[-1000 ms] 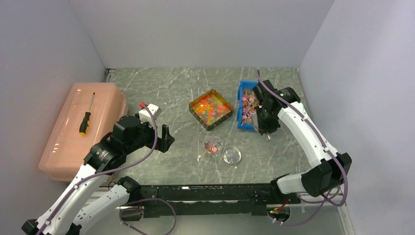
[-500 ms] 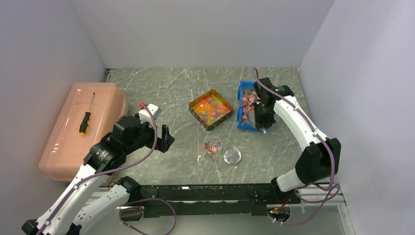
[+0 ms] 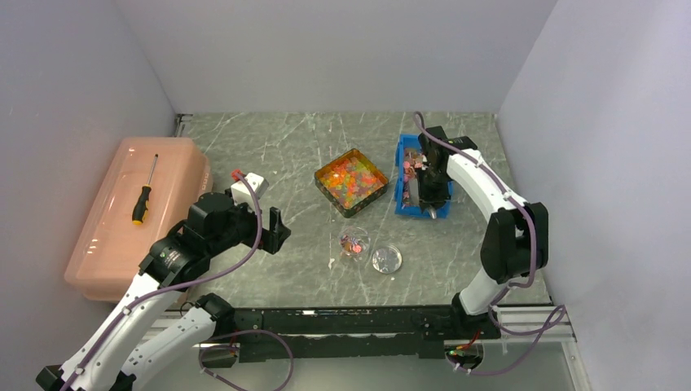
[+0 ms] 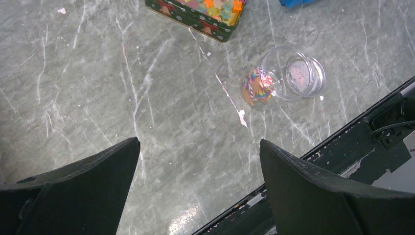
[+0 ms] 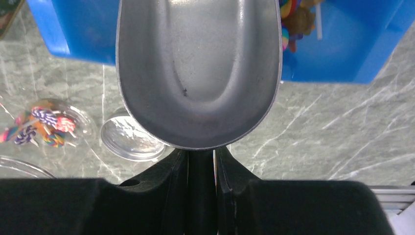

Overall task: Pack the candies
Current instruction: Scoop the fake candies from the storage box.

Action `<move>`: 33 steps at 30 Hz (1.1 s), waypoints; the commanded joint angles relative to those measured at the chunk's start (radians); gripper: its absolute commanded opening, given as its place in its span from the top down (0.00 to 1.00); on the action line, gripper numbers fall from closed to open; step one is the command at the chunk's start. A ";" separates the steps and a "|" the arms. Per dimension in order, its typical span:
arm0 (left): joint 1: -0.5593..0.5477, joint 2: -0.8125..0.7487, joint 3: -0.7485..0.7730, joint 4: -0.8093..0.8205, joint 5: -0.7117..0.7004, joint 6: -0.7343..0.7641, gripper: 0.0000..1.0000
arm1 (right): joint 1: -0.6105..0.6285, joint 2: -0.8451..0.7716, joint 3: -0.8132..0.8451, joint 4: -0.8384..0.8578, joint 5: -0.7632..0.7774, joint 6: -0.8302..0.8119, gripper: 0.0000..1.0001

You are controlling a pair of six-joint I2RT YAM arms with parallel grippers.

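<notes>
The candies (image 3: 350, 179), a glossy heap of orange, yellow, red and green, fill the square tin (image 3: 368, 198), which stands open near the middle of the grey marbled counter (image 3: 277, 155). From the left wrist the tin's dark green outer wall shows a row of small red and white figures, too small to read as lettering. Just to the right of the tin sits a blue bin (image 3: 400, 175) holding wrapped sweets and swirled lollipops (image 5: 289, 10). The right tool (image 3: 430, 194) hangs over the near end of that bin, its fingers (image 5: 173, 171) clamped together on the dark handle of the metal scoop (image 5: 198, 73). The scoop's bowl faces up and shows bare metal, its front half over the bin and its back half over the counter. Nearer the arms, a clear jar (image 3: 354, 243) with a few striped lollipops in it stands upright, and a clear round lid (image 3: 386, 259) lies flat just beside it. The left tool (image 3: 273, 232) hovers above bare counter to the left of the jar, its black fingers (image 4: 98, 171) spread wide apart and holding nothing. Along the left edge sits a pink box (image 3: 122, 228) with a screwdriver (image 3: 144, 191), black and orange at the handle, lying on its lid.
</notes>
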 commanded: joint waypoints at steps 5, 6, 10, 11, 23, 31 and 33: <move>0.000 -0.016 -0.003 0.024 0.002 -0.001 0.01 | -0.042 0.066 0.052 0.110 -0.029 -0.006 1.00; 0.001 -0.015 -0.003 0.024 0.003 0.000 0.01 | -0.046 0.076 0.054 0.118 -0.029 -0.005 1.00; 0.000 -0.013 -0.003 0.023 -0.001 -0.001 0.01 | -0.059 0.113 0.070 0.149 -0.017 0.001 1.00; 0.000 -0.012 -0.003 0.023 -0.002 0.000 0.01 | -0.058 0.120 0.073 0.156 -0.010 0.004 1.00; 0.001 -0.003 -0.001 0.021 -0.006 0.000 0.01 | -0.057 0.123 -0.021 0.375 0.179 0.103 1.00; 0.003 0.004 0.000 0.021 -0.006 0.000 0.01 | -0.056 0.143 -0.007 0.429 0.171 0.078 1.00; 0.003 0.005 0.000 0.021 -0.007 0.000 0.01 | -0.055 0.162 -0.001 0.447 0.169 0.076 1.00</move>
